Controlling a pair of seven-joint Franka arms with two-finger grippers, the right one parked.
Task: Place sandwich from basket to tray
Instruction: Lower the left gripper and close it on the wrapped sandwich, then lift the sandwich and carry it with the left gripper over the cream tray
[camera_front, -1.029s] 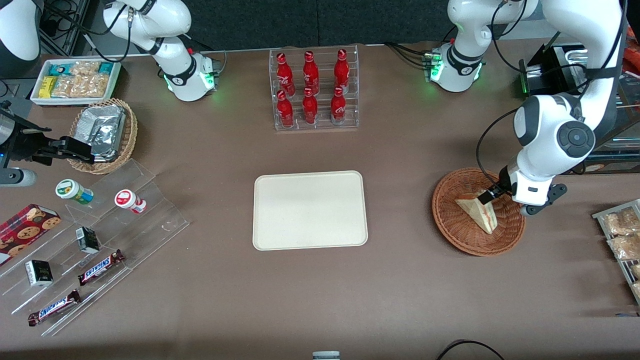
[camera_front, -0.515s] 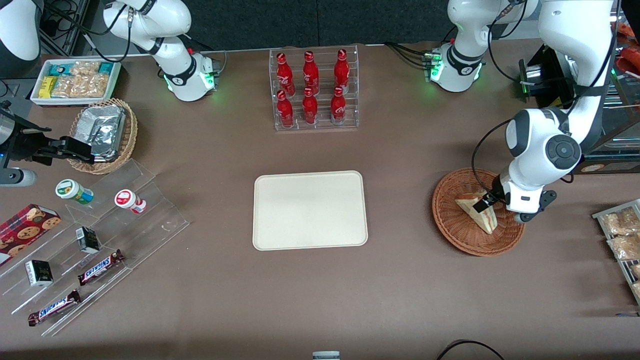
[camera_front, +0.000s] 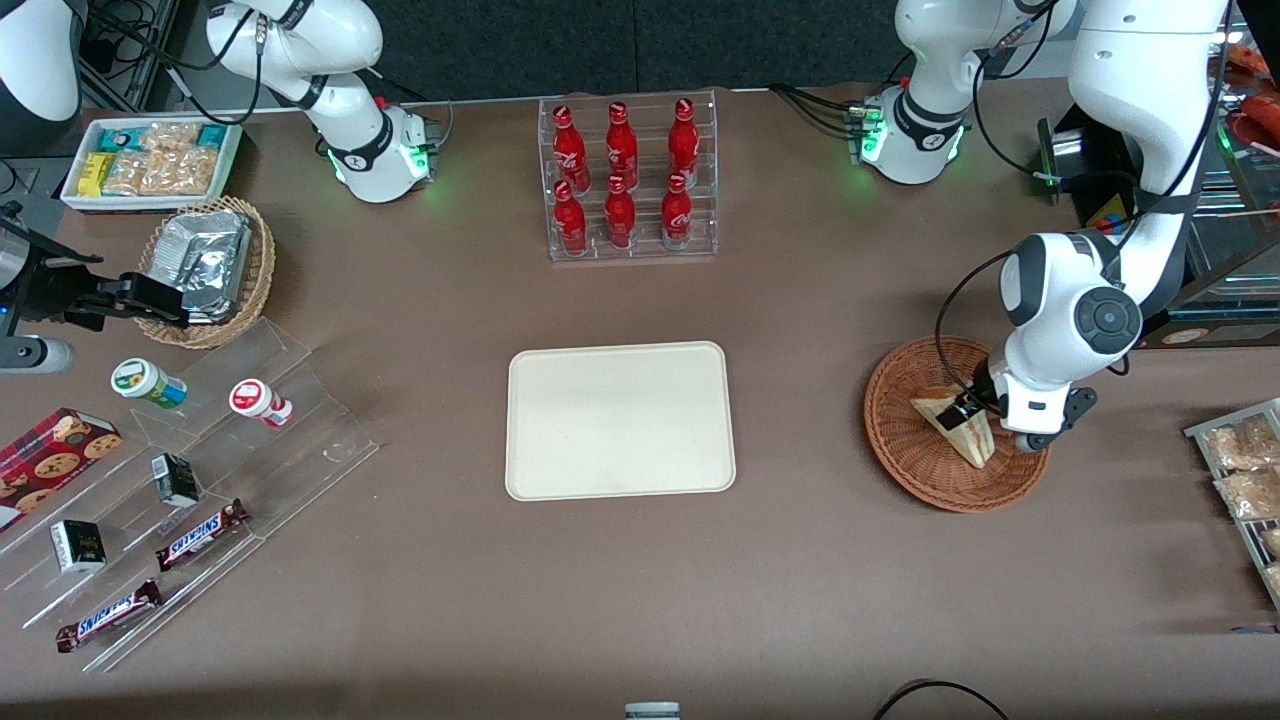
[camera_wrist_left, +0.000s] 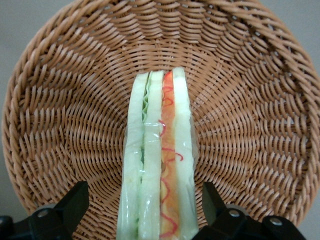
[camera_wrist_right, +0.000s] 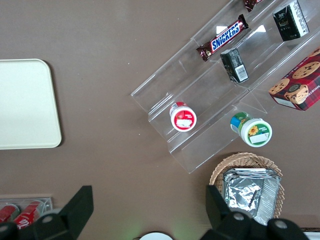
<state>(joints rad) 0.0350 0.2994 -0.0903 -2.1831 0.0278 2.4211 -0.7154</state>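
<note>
Sandwich (camera_wrist_left: 159, 165) in basket (camera_wrist_left: 260, 115), hand (camera_wrist_left: 145, 212) coming down above it.

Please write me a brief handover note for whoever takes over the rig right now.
Gripper: open, above the sandwich, still coming down, not closed on it.
Sandwich: lying in the basket, wrapped in clear film.
Tray: near the table's middle, toward the parked arm from the basket, nothing on it.
Done: gripper lined up over the sandwich.
Left: finish lowering, close, lift, carry to the tray, release.
</note>
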